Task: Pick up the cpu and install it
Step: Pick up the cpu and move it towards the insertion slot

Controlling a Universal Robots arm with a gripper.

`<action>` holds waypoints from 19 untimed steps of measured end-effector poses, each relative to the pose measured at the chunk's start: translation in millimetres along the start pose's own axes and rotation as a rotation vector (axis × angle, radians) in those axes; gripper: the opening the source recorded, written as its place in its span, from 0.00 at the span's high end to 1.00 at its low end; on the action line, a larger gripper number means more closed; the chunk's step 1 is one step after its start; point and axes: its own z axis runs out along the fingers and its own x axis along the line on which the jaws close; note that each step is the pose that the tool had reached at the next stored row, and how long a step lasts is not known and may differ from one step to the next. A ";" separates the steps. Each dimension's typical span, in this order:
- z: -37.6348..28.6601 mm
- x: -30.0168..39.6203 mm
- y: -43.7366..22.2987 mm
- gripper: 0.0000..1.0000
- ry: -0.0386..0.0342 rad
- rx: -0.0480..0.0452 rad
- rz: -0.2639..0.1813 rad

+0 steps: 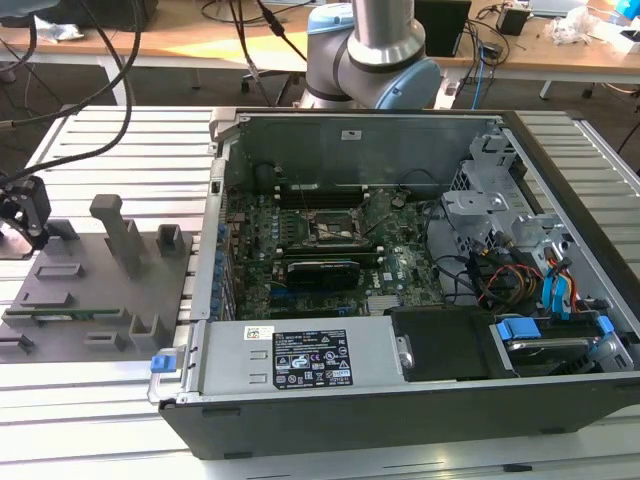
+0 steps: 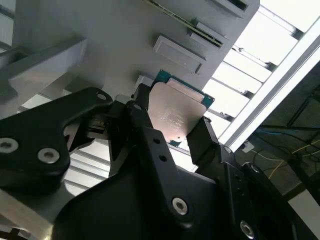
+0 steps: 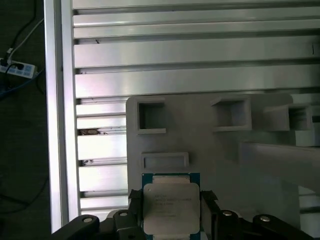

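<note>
Gripping the cpu (image 3: 171,202) by two opposite edges, my gripper (image 2: 172,114) is closed on it just over the grey tray (image 3: 225,165), at the exterior view's left of the case (image 1: 400,430).

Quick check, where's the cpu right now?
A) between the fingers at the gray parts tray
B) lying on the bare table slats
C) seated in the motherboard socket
A: both wrist views show the cpu flanked by the fingers at the gray tray.
</note>
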 end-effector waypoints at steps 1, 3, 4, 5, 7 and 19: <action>-2.0 -0.1 0.1 0.45 -0.0001 0.0000 0.000; -10.6 -0.3 0.6 0.45 -0.0001 0.0000 0.000; -12.3 -0.3 0.6 0.45 -0.0001 0.0000 0.000; -14.3 -0.3 0.7 0.45 -0.0001 0.0000 0.000; -18.9 -0.5 1.0 0.45 -0.0001 0.0000 0.000; -51.4 -1.2 3.5 0.45 -0.0002 -0.0001 0.000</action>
